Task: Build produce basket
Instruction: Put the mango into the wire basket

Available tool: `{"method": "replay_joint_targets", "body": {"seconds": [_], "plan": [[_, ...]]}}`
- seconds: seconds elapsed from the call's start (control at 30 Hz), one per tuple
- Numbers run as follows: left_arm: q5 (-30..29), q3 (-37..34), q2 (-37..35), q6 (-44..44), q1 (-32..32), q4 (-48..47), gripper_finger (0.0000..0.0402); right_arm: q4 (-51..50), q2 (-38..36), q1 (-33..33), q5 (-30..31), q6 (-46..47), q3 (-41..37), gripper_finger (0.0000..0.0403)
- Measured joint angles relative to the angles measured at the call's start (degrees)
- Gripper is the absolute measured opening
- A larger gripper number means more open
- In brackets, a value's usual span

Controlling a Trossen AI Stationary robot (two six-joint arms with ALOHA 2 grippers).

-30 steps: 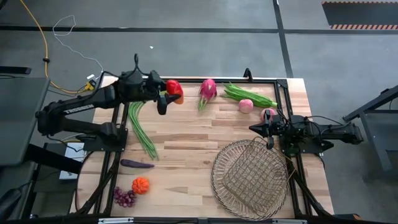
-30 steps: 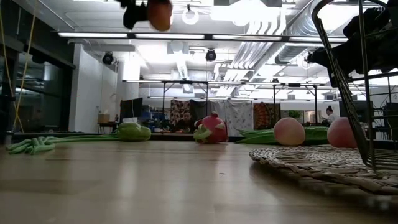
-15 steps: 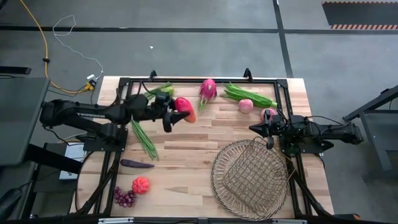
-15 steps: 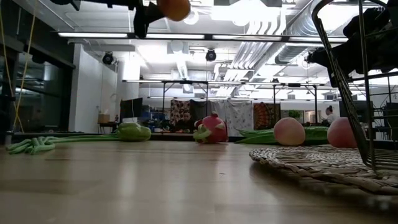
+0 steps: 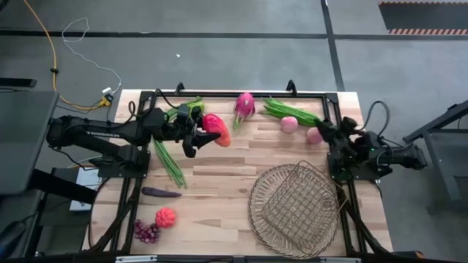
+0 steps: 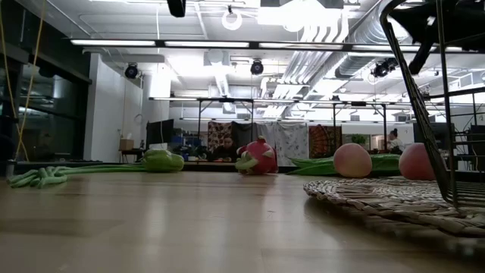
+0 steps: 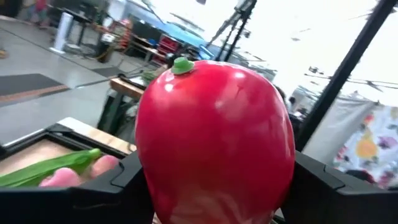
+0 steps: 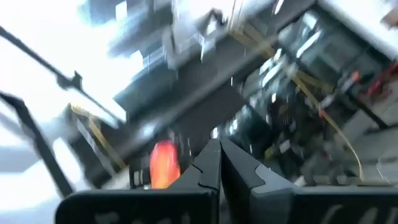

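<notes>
My left gripper (image 5: 201, 131) holds a red pepper (image 5: 217, 128), high above the table's far left part. The tan basket (image 5: 296, 208) rests flat on the table at the near right. My right gripper (image 5: 325, 130) is shut and empty, raised beside a peach (image 5: 314, 136) past the basket's far rim (image 5: 303, 165). On the table lie a dragon fruit (image 5: 244, 106), a green bean bunch (image 5: 292, 112), a second peach (image 5: 289, 124), long beans (image 5: 167, 153), an eggplant (image 5: 161, 193), a pumpkin (image 5: 165, 217) and grapes (image 5: 146, 231). My left gripper pinches the red pepper's body (image 7: 211, 162) between its two fingers (image 7: 127, 183), one on each side. The fingers come level from the table's left. The pepper's green stem (image 7: 181, 64) points to the top of my left wrist view, and the pepper is lifted clear of the table.
A black frame (image 5: 234, 93) runs along the table's far edge and sides. A green pepper (image 6: 163, 161) lies at the far left near the long beans. Bare wood (image 5: 219, 168) lies between the left arm and the basket.
My left gripper has carried the red pepper from the far left toward the table's middle and upward; the pepper has risen out of the low view. My right gripper has gone from the basket's far rim up and toward the far edge, tipping upward.
</notes>
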Motion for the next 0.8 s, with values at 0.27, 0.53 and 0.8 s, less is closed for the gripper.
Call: {"method": "replay_joint_targets", "body": {"seconds": [0.27,0.53,0.8], "plan": [[2.1,0.1,0.0,0.5,0.2,-0.1,0.0242,1.5,13.5,0.0,-1.4,1.9,8.7,0.0000],[2.4,0.1,-0.1,1.4,2.0,-1.5,0.0243,-1.9,37.3,0.0,-1.7,-3.5,22.3,0.0000],[1.4,0.1,-0.1,4.5,2.4,-3.9,0.0243,-2.0,55.9,0.1,-21.8,-7.1,34.6,0.0000]]}}
